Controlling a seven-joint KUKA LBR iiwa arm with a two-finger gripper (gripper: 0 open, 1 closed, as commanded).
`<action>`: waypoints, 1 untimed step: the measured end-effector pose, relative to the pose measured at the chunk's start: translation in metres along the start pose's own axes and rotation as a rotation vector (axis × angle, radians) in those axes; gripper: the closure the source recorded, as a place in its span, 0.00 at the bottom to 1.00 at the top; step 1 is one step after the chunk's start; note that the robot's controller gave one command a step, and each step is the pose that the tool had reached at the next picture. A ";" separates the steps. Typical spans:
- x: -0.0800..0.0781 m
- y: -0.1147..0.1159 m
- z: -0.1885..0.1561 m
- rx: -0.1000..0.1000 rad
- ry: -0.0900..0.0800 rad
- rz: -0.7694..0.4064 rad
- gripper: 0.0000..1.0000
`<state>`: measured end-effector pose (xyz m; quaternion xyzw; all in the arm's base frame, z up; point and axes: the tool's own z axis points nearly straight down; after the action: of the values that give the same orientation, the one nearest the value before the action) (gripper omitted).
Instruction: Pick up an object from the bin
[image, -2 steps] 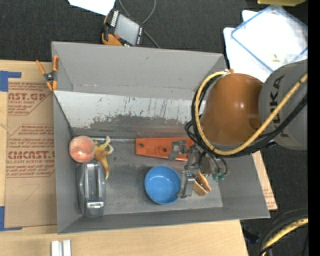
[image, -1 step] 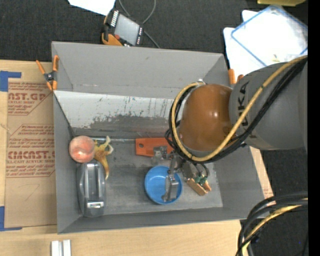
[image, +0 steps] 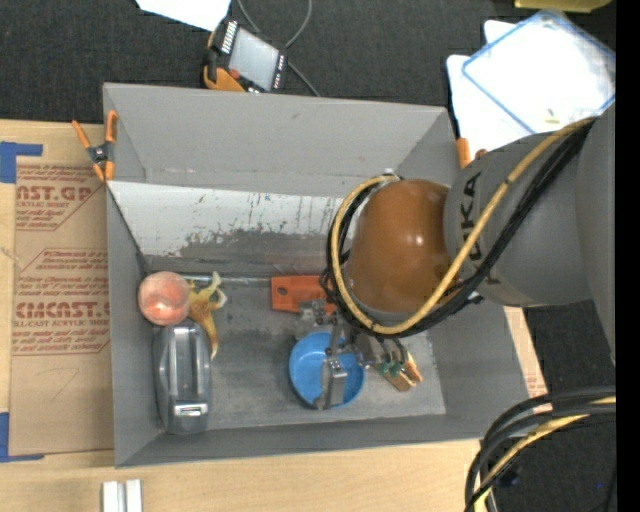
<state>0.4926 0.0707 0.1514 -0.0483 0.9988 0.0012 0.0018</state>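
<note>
**Blue cup right under the gripper, at 6 o'clock in the bin**

Blue and round, the cup (image: 312, 368) lies on the bin (image: 260, 215) floor at about 6 o'clock, near the front wall. The gripper (image: 334, 381) is low on it, a metal part of it over the cup's 3 o'clock side. Whether the gripper is released or clenched I cannot tell, so I will not say that it holds the cup.

I judge that the coming move turns on this: the cup's centre is slightly toward 9 o'clock from the gripper. Being round, it has no long axis to line up with.

An orange block (image: 293, 292) lies near, at 11 o'clock from the cup. A small brown piece (image: 403, 373) is just beside it at 3 o'clock. The pink ball (image: 162, 297), yellow peel (image: 207, 308) and grey stapler (image: 183, 375) are well apart, toward 9 o'clock.
</note>
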 end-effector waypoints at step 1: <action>-0.017 -0.018 -0.170 0.001 -0.002 0.010 1.00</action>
<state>0.5110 0.0542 0.3212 -0.0432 0.9991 0.0009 0.0026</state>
